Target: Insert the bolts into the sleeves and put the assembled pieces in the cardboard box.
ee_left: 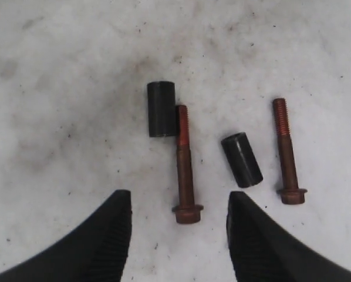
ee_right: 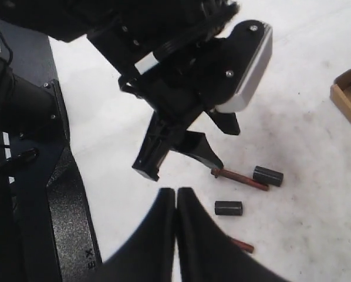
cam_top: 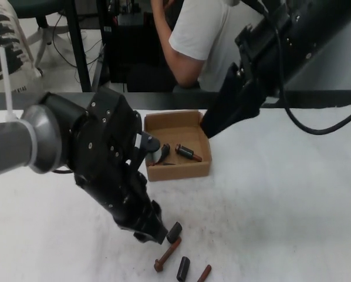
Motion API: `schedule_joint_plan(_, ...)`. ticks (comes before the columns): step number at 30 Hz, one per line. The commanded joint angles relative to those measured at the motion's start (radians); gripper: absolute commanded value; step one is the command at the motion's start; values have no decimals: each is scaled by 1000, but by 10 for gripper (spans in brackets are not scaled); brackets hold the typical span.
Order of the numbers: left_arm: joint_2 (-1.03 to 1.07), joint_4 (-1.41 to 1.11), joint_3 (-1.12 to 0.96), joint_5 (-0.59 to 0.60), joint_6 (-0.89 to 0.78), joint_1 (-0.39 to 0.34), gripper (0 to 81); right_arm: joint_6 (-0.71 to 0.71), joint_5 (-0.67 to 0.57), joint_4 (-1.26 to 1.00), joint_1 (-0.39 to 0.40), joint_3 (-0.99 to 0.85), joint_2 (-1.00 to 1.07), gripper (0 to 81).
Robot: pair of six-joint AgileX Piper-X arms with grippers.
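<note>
The left end effector [ee_left: 179,198] hangs wide open over the near table [ee_left: 58,88] and a bolt [ee_left: 185,164], whose tip touches a sleeve [ee_left: 161,109]. A second sleeve [ee_left: 242,160] and second bolt [ee_left: 286,153] lie just beside. The right end effector [ee_right: 176,197] is pressed closed. Farther back, the cardboard box [cam_top: 175,124] holds an assembled piece [cam_top: 188,153].

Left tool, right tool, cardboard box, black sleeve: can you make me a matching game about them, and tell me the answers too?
Things:
1. left tool
2. right tool
3. cardboard box
4. black sleeve

States:
A. fingers shut together
B. holds assembled pieces
C. open, over a bolt
D. lying loose on the bench

Pairs: 1-C, 2-A, 3-B, 4-D.
</note>
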Motion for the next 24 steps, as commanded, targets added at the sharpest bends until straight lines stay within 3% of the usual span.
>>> schedule_joint_plan(1, -6, -119, -6, -2, 8, -39, 469, 28, -9, -36, 36, -1, -9, 8)
schedule_joint_plan(13, 130, -53, -16, -112, 54, -84, 469, 30, 12, -33, 71, -1, -9, 8)
schedule_joint_plan(24, 145, -67, -41, -111, 54, -84, 469, 30, 7, -21, 72, -1, -9, 8)
